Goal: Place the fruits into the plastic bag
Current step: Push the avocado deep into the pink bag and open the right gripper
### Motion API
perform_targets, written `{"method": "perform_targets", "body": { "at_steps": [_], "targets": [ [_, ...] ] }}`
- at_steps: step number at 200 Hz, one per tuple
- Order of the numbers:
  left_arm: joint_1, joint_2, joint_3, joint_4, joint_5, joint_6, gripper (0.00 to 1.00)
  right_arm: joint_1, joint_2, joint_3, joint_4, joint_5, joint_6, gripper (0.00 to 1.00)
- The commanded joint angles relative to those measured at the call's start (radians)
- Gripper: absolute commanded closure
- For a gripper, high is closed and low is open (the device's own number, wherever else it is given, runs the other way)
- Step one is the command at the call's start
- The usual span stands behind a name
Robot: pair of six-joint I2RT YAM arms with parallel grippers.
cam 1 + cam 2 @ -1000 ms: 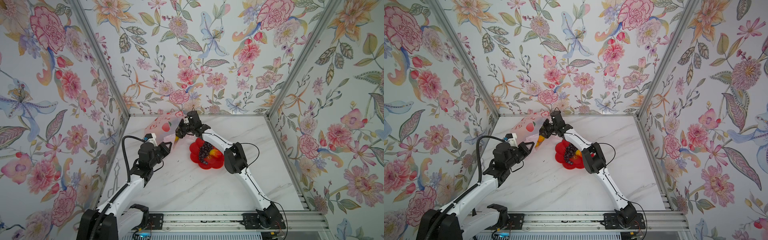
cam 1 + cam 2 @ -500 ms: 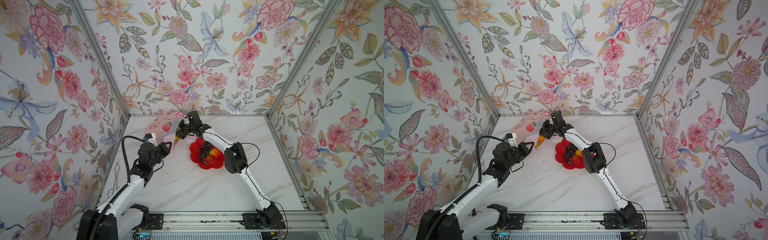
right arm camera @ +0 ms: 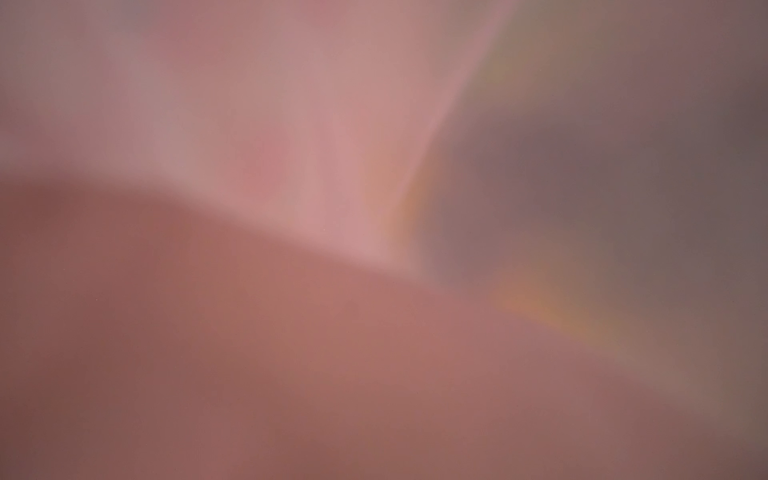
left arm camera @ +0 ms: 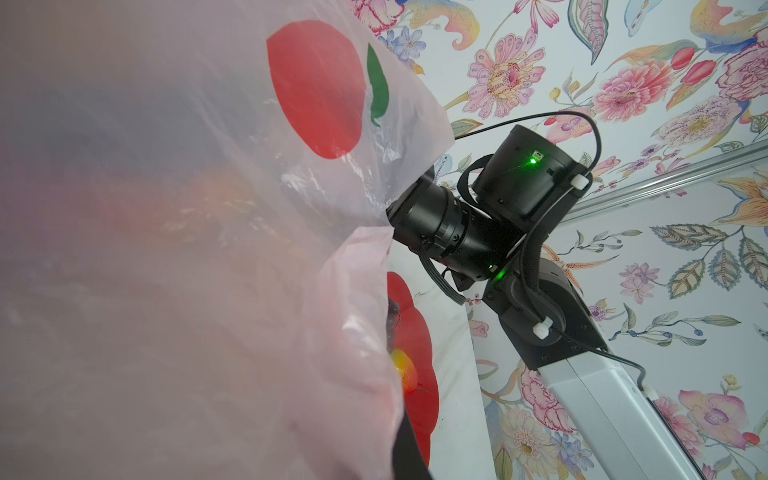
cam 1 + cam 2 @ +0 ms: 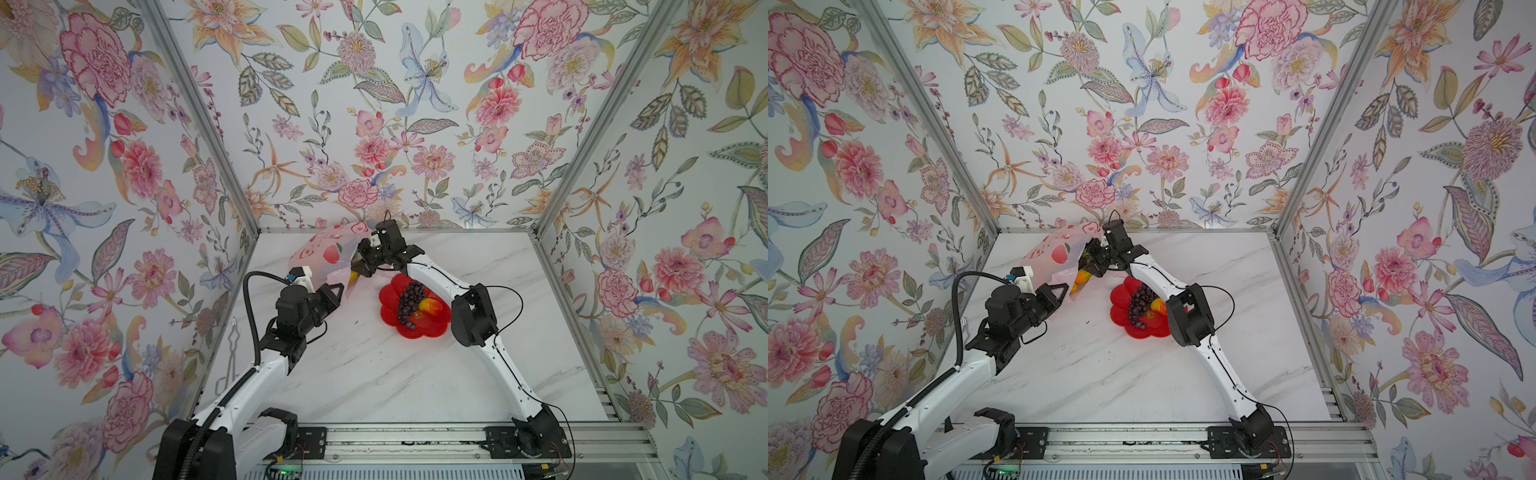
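The left gripper [image 5: 337, 291] is closed on the lower edge of the plastic bag [image 5: 328, 253] and holds it raised off the marble surface [image 5: 374, 374] near the back wall. The right gripper [image 5: 360, 268] sits at the bag's mouth. An orange-yellow fruit [image 5: 353, 276] lies just beside its fingers [image 5: 368, 269]; grip undetermined. A red flower-shaped dish [image 5: 388, 299] nearby carries a grape bunch [image 5: 409, 299] and a yellow-red fruit [image 5: 430, 306].

Robot lab test booth. Floral-papered panels [image 5: 374, 104] in aluminium framing enclose a marble-look tabletop [image 5: 374, 374]. Two robot arms [image 5: 507, 374] are bolted to a rail [image 5: 415, 440] along its near edge.
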Motion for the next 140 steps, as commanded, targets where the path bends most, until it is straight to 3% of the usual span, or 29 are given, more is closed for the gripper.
{"method": "perform_targets", "body": {
  "at_steps": [1,73,85,92,140],
  "targets": [
    [-0.006,-0.009,0.013,0.016,-0.015,-0.008,1.00,-0.004,-0.066,0.019,-0.054,-0.006,-0.053,0.13],
    [-0.003,-0.005,0.023,0.014,-0.015,-0.003,1.00,-0.008,-0.113,0.022,-0.226,0.015,-0.211,0.12],
    [0.003,-0.005,0.027,0.008,-0.013,0.002,1.00,-0.009,-0.123,0.022,-0.259,0.023,-0.244,0.10],
    [0.005,-0.007,0.030,0.005,-0.013,0.005,1.00,-0.010,-0.129,0.022,-0.283,0.025,-0.265,0.00],
    [0.026,-0.025,0.033,-0.012,-0.013,0.015,1.00,-0.013,-0.186,0.022,-0.441,0.061,-0.416,0.01]
  ]
}}
